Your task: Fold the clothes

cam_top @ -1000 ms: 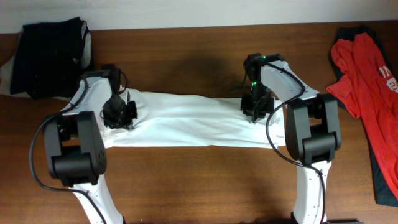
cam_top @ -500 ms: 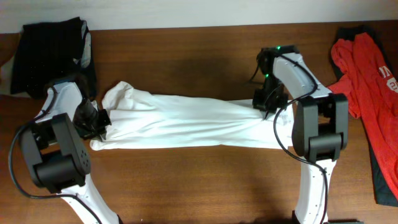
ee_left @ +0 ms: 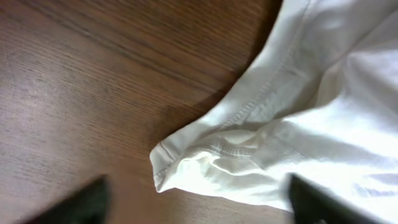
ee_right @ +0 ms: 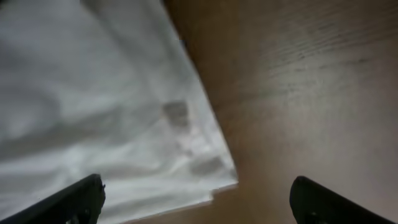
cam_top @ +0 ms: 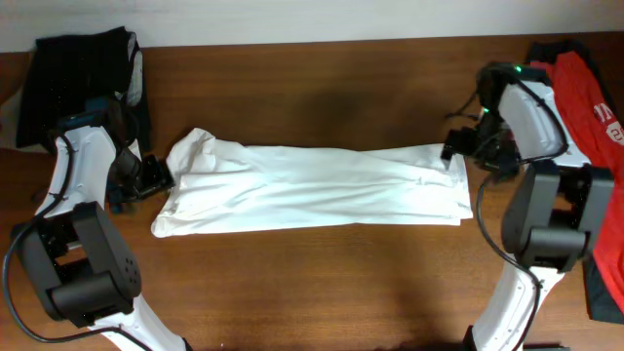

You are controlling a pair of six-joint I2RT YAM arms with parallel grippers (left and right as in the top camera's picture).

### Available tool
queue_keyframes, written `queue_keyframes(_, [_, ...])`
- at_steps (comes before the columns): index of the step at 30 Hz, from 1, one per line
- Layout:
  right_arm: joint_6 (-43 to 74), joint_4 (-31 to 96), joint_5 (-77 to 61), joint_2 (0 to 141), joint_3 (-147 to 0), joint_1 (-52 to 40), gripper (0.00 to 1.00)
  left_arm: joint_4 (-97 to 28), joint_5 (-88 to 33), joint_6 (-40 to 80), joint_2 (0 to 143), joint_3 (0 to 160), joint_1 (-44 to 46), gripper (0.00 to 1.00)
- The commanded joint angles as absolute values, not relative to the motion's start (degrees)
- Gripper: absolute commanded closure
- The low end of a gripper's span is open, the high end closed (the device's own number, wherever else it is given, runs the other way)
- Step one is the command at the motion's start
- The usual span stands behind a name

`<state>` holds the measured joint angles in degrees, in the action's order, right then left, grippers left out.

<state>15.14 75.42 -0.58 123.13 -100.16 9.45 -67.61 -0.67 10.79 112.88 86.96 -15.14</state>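
Observation:
The clothes [cam_top: 312, 185], a white T-shirt, lie as a long flat strip across the middle of the brown table [cam_top: 312, 292]. My left gripper [cam_top: 148, 177] stands open just off the strip's left end. In the left wrist view a hemmed corner of the shirt [ee_left: 249, 149] lies on the wood ahead of the gripper [ee_left: 196, 208], touching neither finger. My right gripper [cam_top: 464, 149] stands open at the strip's right end. In the right wrist view the shirt's edge and corner [ee_right: 124, 124] lie under the wide-apart gripper [ee_right: 199, 202], with nothing held.
A black garment [cam_top: 83, 88] is piled at the back left corner. A red garment [cam_top: 580, 117] over a dark cloth lies along the right edge. The table's back edge meets a white wall [cam_top: 312, 19].
Both grippers have opened and let go of the shirt. Each arm has moved outward, and the shirt now lies stretched longer, its right end further right.

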Motion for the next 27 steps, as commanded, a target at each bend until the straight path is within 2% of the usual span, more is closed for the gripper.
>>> queue_keyframes(1, [7.5, 69.6, -12.4, 122.6, -94.1, 14.3, 0.01, -67.1, -1.4, 11.1, 111.9, 87.5, -15.4, 0.01])
queue_keyframes(4, [4.7, 63.7, -18.6, 122.6, -88.0, 17.0, 0.01, -66.5, -2.9, 11.0, 111.9, 87.5, -15.4, 0.01])
queue_keyframes(9, [4.7, 55.3, -25.0, 122.9, -79.0, 16.5, 0.01, -66.2, -3.9, 11.0, 111.9, 87.5, -15.4, 0.01])
queue_keyframes(10, [4.7, 54.7, -26.0, 123.0, -78.0, 16.1, 0.07, -66.2, -3.9, 11.0, 111.9, 87.5, -15.4, 0.01])
queue_keyframes(11, [4.7, 54.5, -27.6, 123.0, -77.5, 15.5, 0.14, -66.2, -3.9, 11.0, 111.9, 87.5, -15.4, 0.01])
queue_keyframes(14, [5.9, 54.7, -28.5, 123.0, -77.4, 12.9, 0.55, -66.2, -3.9, 11.0, 111.9, 87.5, -15.4, 0.01])
queue_keyframes(15, [6.7, 54.6, -28.5, 123.0, -77.4, 12.0, 0.78, -66.2, -3.9, 11.0, 111.9, 87.5, -15.4, 0.01])
queue_keyframes(16, [6.7, 54.6, -28.5, 123.0, -77.5, 11.5, 0.94, -66.2, -3.9, 11.0, 111.9, 87.5, -15.4, 0.01])
queue_keyframes(20, [13.3, 56.8, -20.7, 122.8, -79.5, 12.4, 0.96, -66.2, -3.9, 11.0, 111.9, 87.5, -15.4, 0.01])
queue_keyframes(24, [18.4, 66.9, -6.1, 119.5, -86.8, 13.9, 0.96, -66.0, -4.7, 11.0, 111.9, 87.5, -15.4, 0.01])
queue_keyframes(27, [20.3, 70.1, 0.8, 115.0, -88.8, 11.6, 0.96, -65.3, -5.4, 11.0, 112.0, 87.4, -14.3, 0.01])
